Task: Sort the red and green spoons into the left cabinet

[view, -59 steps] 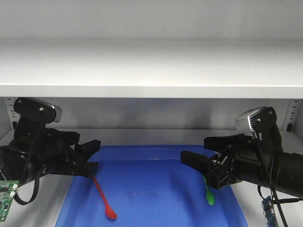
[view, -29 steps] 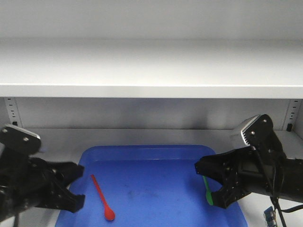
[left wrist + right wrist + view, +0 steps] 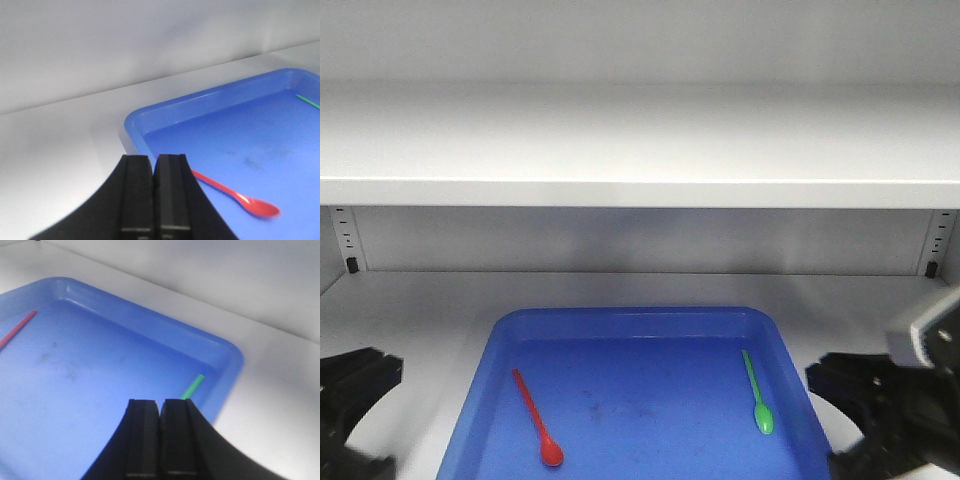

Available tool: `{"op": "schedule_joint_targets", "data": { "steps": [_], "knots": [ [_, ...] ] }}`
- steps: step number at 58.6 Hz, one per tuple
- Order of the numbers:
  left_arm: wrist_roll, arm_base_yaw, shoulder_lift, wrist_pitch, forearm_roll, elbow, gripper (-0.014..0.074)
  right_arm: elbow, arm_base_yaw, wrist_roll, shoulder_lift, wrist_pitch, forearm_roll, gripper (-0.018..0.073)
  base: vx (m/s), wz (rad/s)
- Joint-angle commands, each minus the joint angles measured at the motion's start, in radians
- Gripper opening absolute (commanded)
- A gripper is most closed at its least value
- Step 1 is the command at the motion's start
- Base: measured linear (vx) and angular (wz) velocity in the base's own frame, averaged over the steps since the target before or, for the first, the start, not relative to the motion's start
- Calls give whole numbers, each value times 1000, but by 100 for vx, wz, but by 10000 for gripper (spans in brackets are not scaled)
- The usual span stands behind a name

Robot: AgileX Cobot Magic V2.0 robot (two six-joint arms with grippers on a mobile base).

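Soft, even light — both wrist views slightly blurred

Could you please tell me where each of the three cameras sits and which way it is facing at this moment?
Front view: faces into the cabinet, looking down on the blue tray; the left gripper and right gripper show at the lower corners.
Left wrist view: rides on the left arm, looking past the shut left gripper at the tray's left part and the red spoon.
Right wrist view: rides on the right arm, looking past the shut right gripper at the tray's right corner and the green spoon.
Shared: all views show the tray and both spoons.
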Motion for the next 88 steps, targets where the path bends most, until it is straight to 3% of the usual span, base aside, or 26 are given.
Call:
{"op": "schedule_joint_targets", "data": {
  "steps": [1,20,55,71,75,79,84,87,88],
  "knots": [
    [29,-2,-91,0,-7,11,-3,17,-3,-10,-106,-33,55,-3,0,0],
    [29,-2,-274,0,-8,77,-1,78,-3,-7,-310,-44,133,-3,0,0],
    [30,-2,-279,6,-8,77,-1,78,-3,-8,-329,-26,136,-3,0,0],
    [0,-2,-274,-52,3,77,-1,78,-3,-8,-329,-26,136,-3,0,0],
    [-94,-2,-274,-32,105,77,-1,78,-3,-8,-329,-26,136,-3,0,0],
    [-274,-2,-274,-9,327,77,-1,78,-3,-8,-329,-26,136,-3,0,0],
    [-626,-2,-274,0,662,77,-1,78,-3,-8,-329,-26,136,-3,0,0],
    [-890,-2,-274,0,904,77,-1,78,-3,-8,-329,-26,136,-3,0,0],
    [-971,-2,-274,0,954,77,-1,78,-3,-8,-329,-26,136,-3,0,0]
  ]
}}
